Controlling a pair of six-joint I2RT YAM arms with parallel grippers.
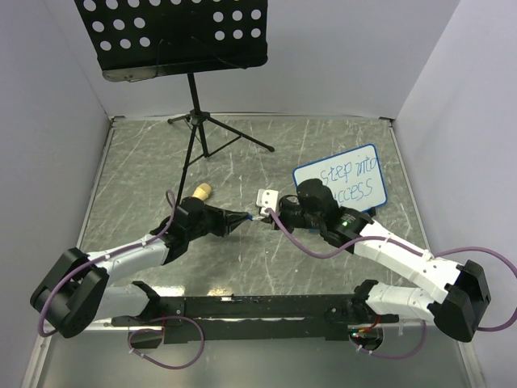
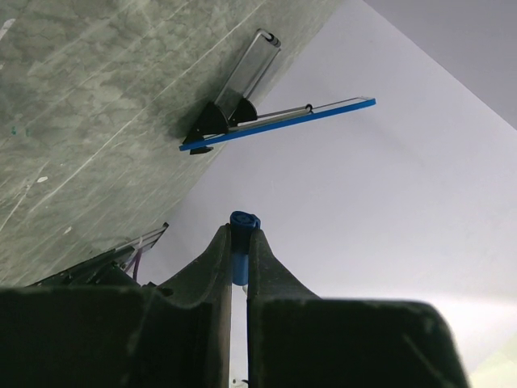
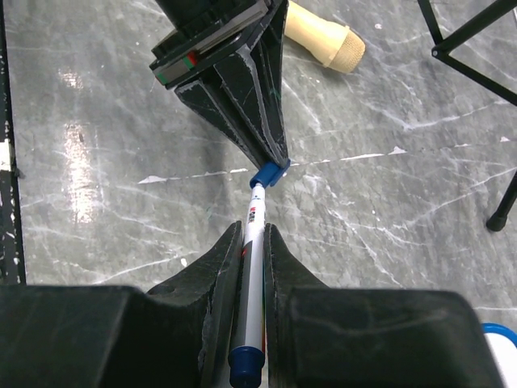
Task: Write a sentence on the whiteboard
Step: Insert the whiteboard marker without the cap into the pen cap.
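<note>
The whiteboard [image 1: 339, 183], white with a thin blue frame, stands at the right of the table and shows edge-on in the left wrist view [image 2: 279, 123]. The sentence [image 1: 349, 181] is on it in dark blue, two lines starting "step into". My right gripper [image 3: 253, 234] is shut on a white marker [image 3: 254, 267] with a blue end. My left gripper [image 2: 239, 230] is shut on the marker's blue cap [image 2: 241, 242], which meets the marker's tip [image 3: 269, 174]. The two grippers face each other tip to tip at mid-table, left [image 1: 247, 217] and right [image 1: 273, 215], left of the board.
A black perforated music stand [image 1: 174, 32] stands at the back, its tripod legs [image 1: 212, 129] spread on the table. A tan microphone lies by the left arm. A small white block [image 1: 266, 197] is mounted on my right gripper. A black rail [image 1: 258, 307] runs along the near edge.
</note>
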